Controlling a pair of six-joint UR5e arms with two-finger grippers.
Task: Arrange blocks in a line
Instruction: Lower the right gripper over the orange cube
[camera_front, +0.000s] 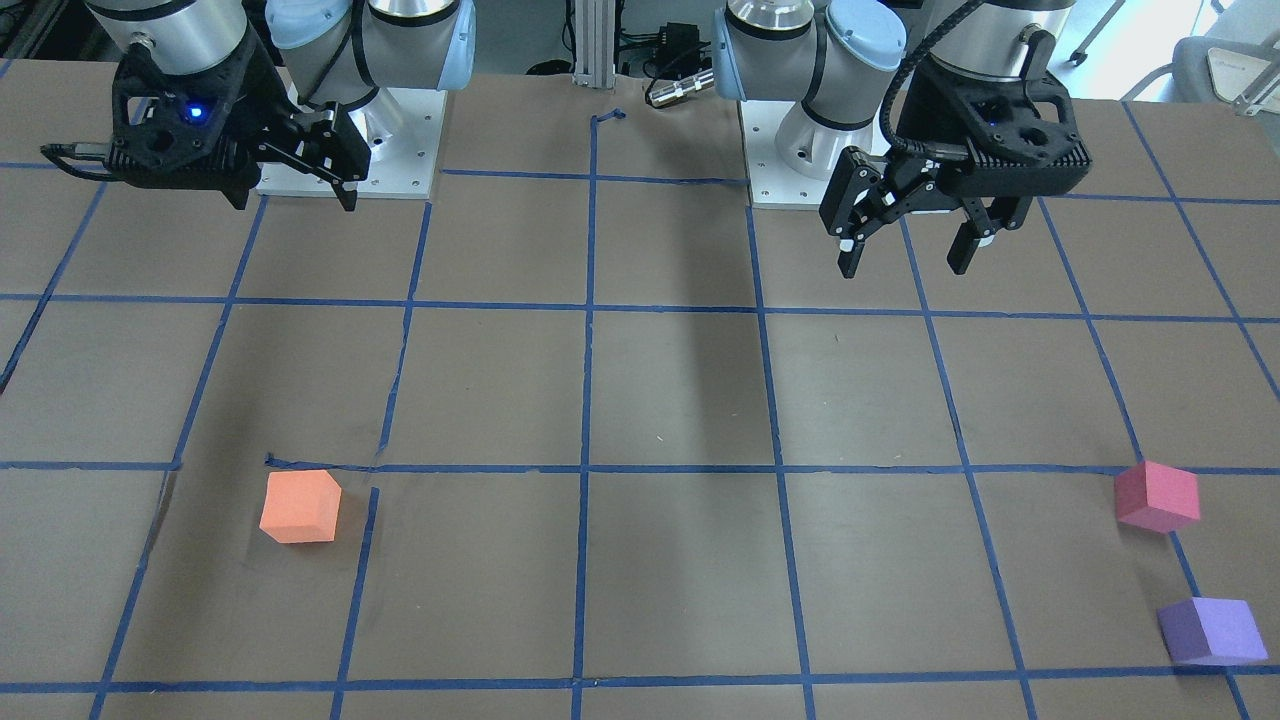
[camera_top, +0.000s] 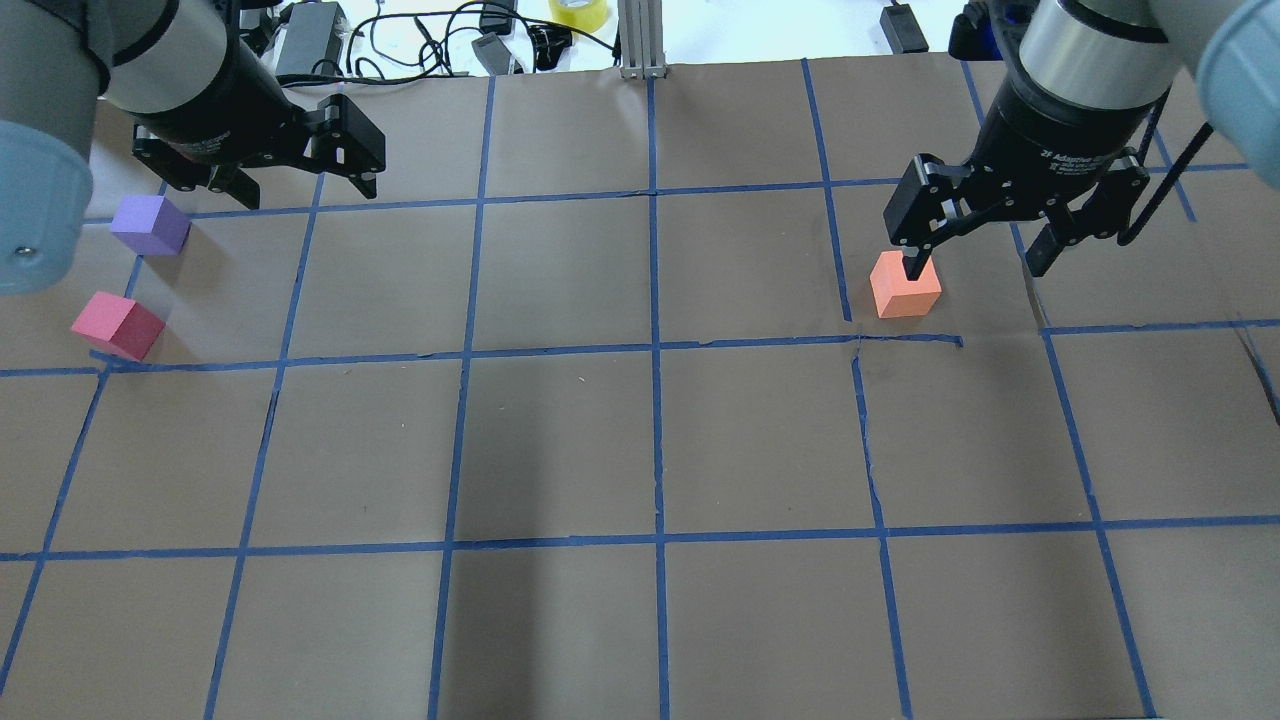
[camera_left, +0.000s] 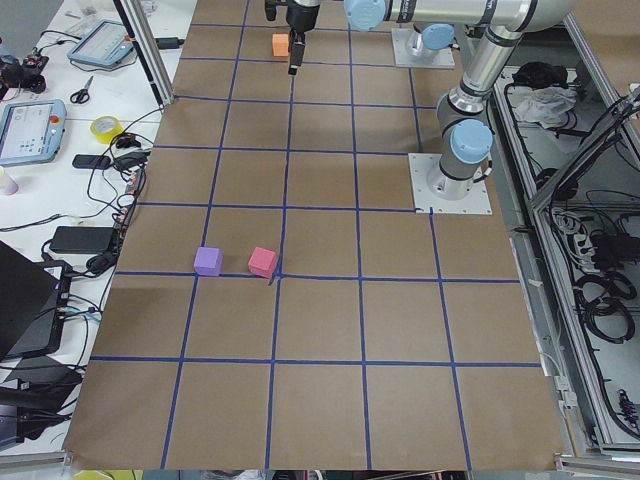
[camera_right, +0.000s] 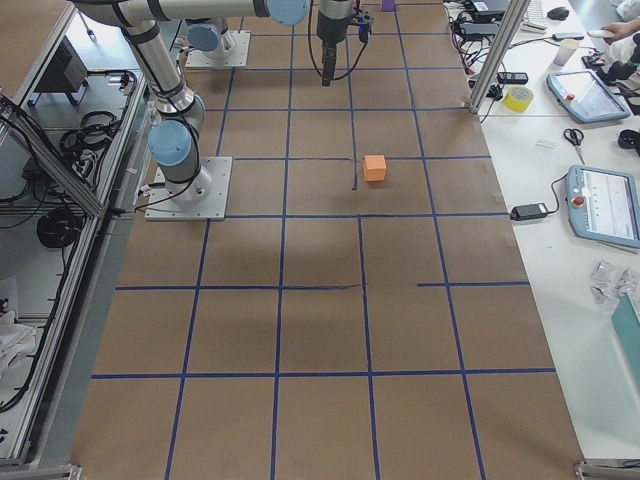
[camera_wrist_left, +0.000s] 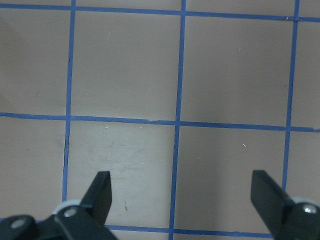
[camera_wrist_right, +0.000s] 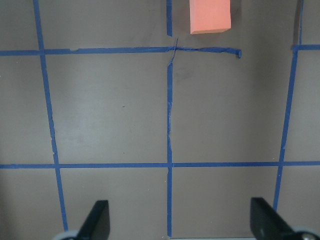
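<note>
The orange block (camera_front: 300, 507) (camera_top: 905, 288) lies on the table on my right side; it shows at the top of the right wrist view (camera_wrist_right: 210, 16), well ahead of the fingers. The pinkish-red block (camera_front: 1157, 497) (camera_top: 118, 326) and the purple block (camera_front: 1212, 631) (camera_top: 150, 225) lie close together, apart, at the far left edge. My right gripper (camera_front: 320, 170) (camera_top: 978, 262) (camera_wrist_right: 179, 204) is open and empty, high above the table. My left gripper (camera_front: 905, 250) (camera_top: 305, 190) (camera_wrist_left: 181, 175) is open and empty, also raised; its wrist view shows no block.
The brown table (camera_top: 560, 440) carries a blue tape grid. The arm bases (camera_front: 350, 150) stand at the robot's edge. Cables and a yellow tape roll (camera_top: 578, 10) lie beyond the far edge. Tablets and tools lie on the side bench (camera_right: 590, 120).
</note>
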